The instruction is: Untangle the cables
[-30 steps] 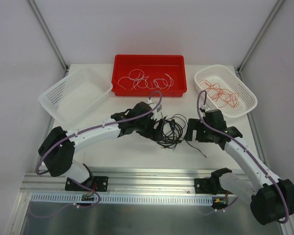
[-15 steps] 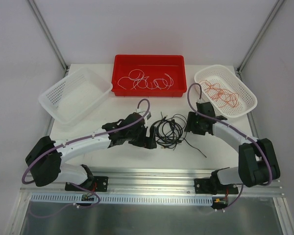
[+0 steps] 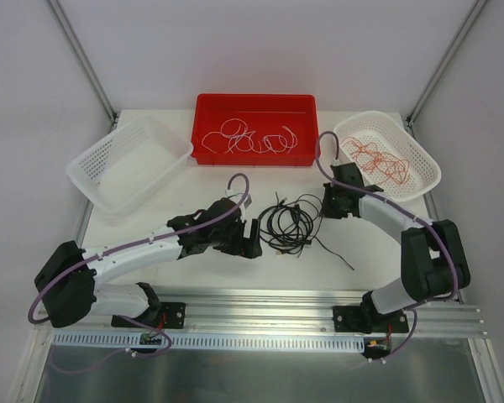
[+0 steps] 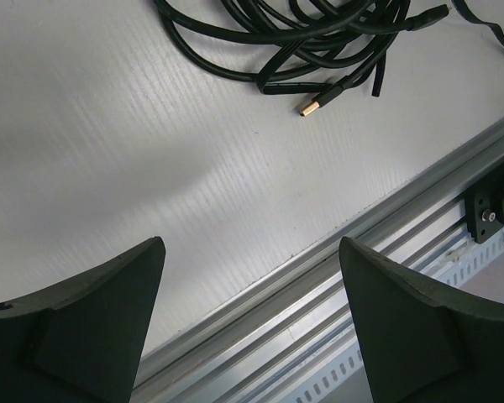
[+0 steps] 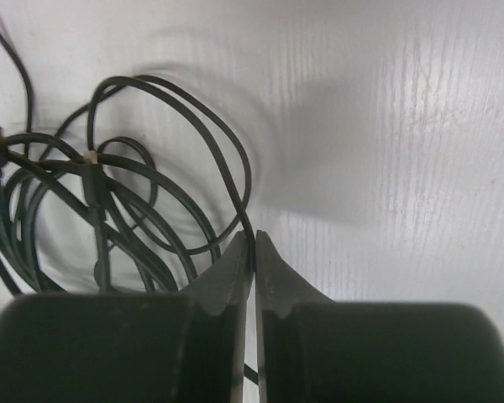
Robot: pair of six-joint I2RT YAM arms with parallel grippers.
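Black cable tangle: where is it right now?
Top view: the black cable tangle lies mid-table, in front of the red bin, between the open left pincer and the right pincer, which pinches one strand.

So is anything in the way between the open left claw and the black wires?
No, nothing visible. Only bare table lies between the left gripper and the black cables, which sit just ahead of it. The right gripper pinches one of them from the other side.
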